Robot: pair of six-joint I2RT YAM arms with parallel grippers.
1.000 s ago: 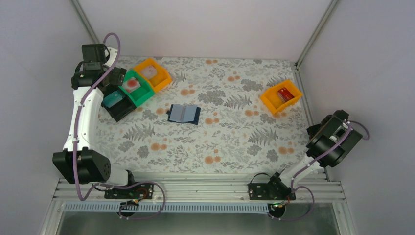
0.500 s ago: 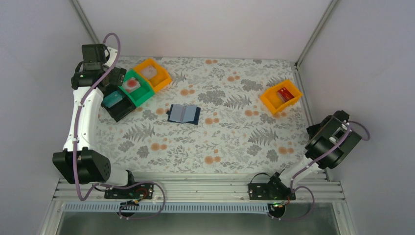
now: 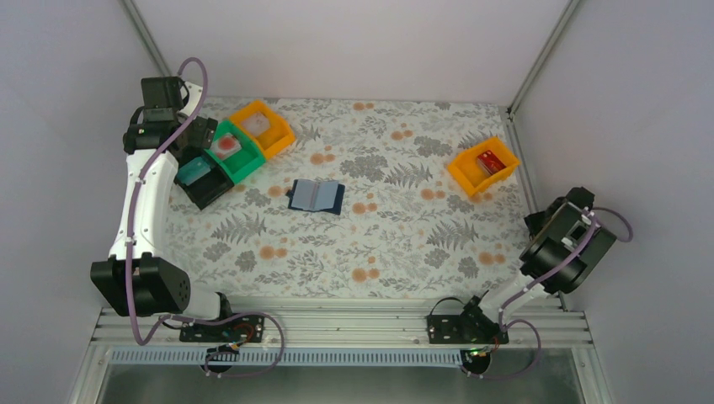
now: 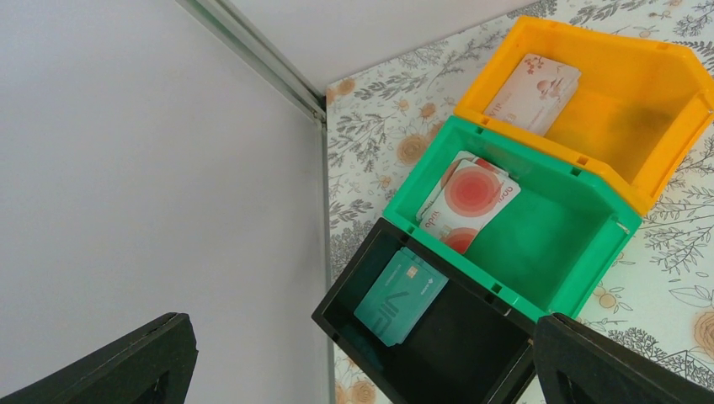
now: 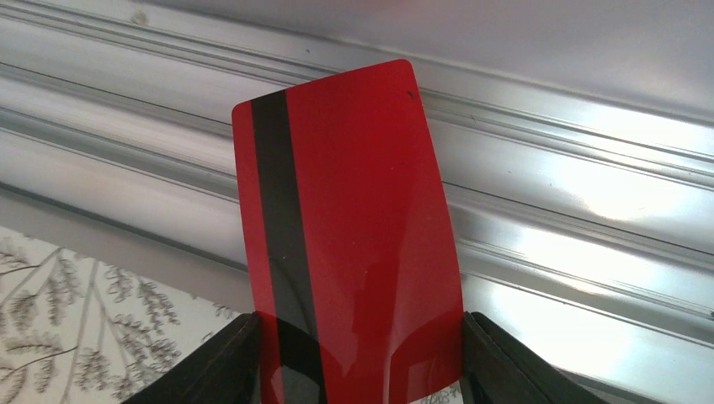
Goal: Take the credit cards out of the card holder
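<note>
The card holder (image 3: 315, 196) lies open on the flowered table, dark navy with lighter blue pockets, and neither gripper is near it. My right gripper (image 5: 362, 358) is shut on a red credit card (image 5: 354, 219) with a black stripe, pinched by its long edges. It hangs at the table's right edge (image 3: 543, 225). My left gripper (image 4: 362, 370) stands wide open above the black bin (image 4: 471, 337), which holds a teal card (image 4: 401, 295). The green bin (image 4: 539, 244) holds a pale card with red circles (image 4: 468, 202), and the orange bin (image 4: 623, 101) holds a pale card (image 4: 534, 93).
A second orange bin (image 3: 482, 167) with a red card (image 3: 491, 161) sits at the far right. The three left bins (image 3: 231, 150) stand in a row by the left wall. Metal frame rails (image 5: 547, 210) run behind the held card.
The right arm has drawn slightly toward the far edge with the red card in its grip. The left arm and the card holder have not moved.
</note>
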